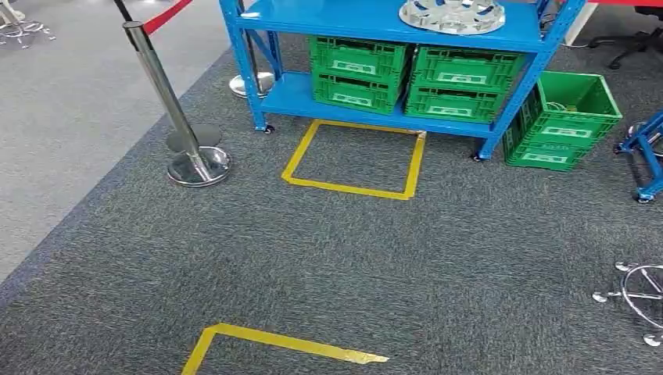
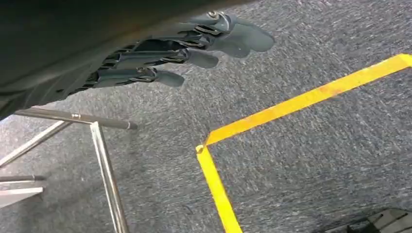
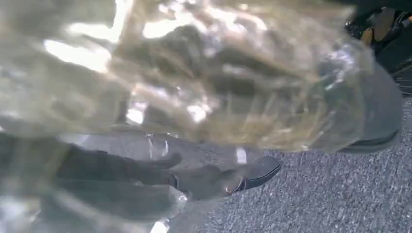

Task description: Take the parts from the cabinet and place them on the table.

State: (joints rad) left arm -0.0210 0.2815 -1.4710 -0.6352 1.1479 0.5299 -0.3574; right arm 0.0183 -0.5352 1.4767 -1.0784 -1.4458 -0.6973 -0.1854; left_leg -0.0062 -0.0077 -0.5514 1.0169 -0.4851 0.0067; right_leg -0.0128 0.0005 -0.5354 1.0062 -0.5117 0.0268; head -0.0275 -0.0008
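Far side of the scene: our blue steel cabinet point(image 1: 391, 23) on castors, open shelving. A silver wheel-cover-like part point(image 1: 452, 14) lies on its upper shelf, still waiting to be fetched. Four green ribbed plastic crates point(image 1: 406, 76) are stacked in two pairs on the lower shelf; two more green crates stand stacked on the floor just right of the cabinet.

Right hand point(image 3: 194, 179): dark fingers curl under a crinkled, glossy clear plastic bag point(image 3: 194, 73) and we judge it holds that bag. The contents are blurred; we take it for one bagged part. No counter shows, so we judge this part is mid-carry and not yet placed.

Left hand point(image 2: 184, 53): fingers stretched out and slightly apart, holding nothing, hanging over the carpet.

Floor is coarse grey speckled carpet point(image 1: 328, 258). Yellow tape square point(image 1: 356, 158) marks the spot before the cabinet; a second tape corner point(image 1: 274, 342) lies nearer. Chrome barrier post point(image 1: 176, 109) stands left, polished round base.
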